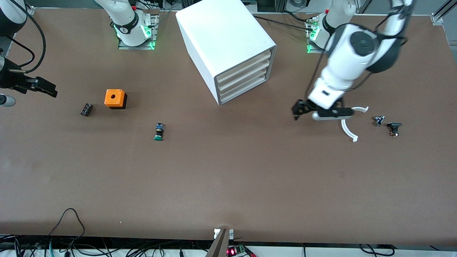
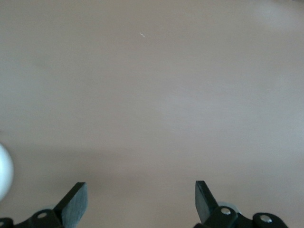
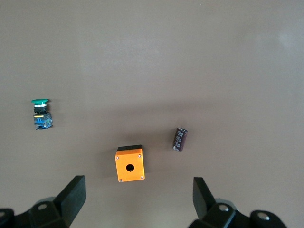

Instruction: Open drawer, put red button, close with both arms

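Two grippers gape wide, empty: the left gripper point(image 1: 297, 111) over bare table point(image 1: 228, 178) beside the cabinet point(image 1: 228, 50), the right gripper point(image 1: 44, 87) near the orange box point(image 1: 115, 98).

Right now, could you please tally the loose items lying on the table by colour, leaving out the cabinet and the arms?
Orange: 1, the box with a hole
Green-capped: 1, the push button
Black or dark: 3, the cylinder and two small parts
White: 1, the curved strip
Total: 6
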Controlling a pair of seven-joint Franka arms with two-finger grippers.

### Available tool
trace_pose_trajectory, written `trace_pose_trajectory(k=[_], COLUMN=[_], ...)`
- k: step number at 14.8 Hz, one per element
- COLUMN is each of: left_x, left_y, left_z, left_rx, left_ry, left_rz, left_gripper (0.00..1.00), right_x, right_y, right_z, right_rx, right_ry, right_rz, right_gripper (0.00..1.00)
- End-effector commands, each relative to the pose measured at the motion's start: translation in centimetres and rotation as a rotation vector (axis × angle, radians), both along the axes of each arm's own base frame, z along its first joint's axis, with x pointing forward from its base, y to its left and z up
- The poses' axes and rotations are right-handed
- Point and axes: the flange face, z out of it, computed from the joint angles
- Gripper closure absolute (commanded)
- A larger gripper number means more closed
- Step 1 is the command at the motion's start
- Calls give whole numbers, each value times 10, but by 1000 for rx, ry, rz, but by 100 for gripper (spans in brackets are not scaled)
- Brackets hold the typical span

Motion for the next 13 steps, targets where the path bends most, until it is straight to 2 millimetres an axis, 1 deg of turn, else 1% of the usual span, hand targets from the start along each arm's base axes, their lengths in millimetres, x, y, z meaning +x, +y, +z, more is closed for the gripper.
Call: trace_pose_trajectory(k=[1, 3, 4, 5, 6, 7, 8, 10, 12, 13], left_x=[-1, -7, -13, -18, -17, -10, -6, -5, -4, 0], left_y=[44, 71, 89, 95, 101, 108, 112, 120, 128, 133], left_z=[81, 124, 141, 151, 165, 176, 182, 187, 184, 179], left_rx=[76, 96, 105, 124, 157, 174, 174, 171, 166, 156], left_ry=[33, 50, 56, 69, 82, 112, 138, 143, 148, 158], left_rz=[-161, -211, -227, -266, -289, -286, -281, -272, -257, -249], left_gripper=[0, 0, 0, 0, 0, 0, 0, 0, 0, 0], right_x=[-5, -4, -4, -4, -4, -3, -3, -2, -1, -1], right_y=[1, 0, 1, 0, -1, -1, -1, -2, -2, -2], right_z=[2, 1, 1, 1, 0, 1, 1, 2, 2, 2], right_rx=[22, 22, 22, 22, 22, 21, 21, 20, 20, 20], right_ry=[-13, -15, -15, -15, -13, -16, -21, -30, -35, -36], right_rz=[16, 15, 16, 15, 15, 13, 14, 14, 15, 18], right_gripper=[0, 0, 0, 0, 0, 0, 0, 0, 0, 0])
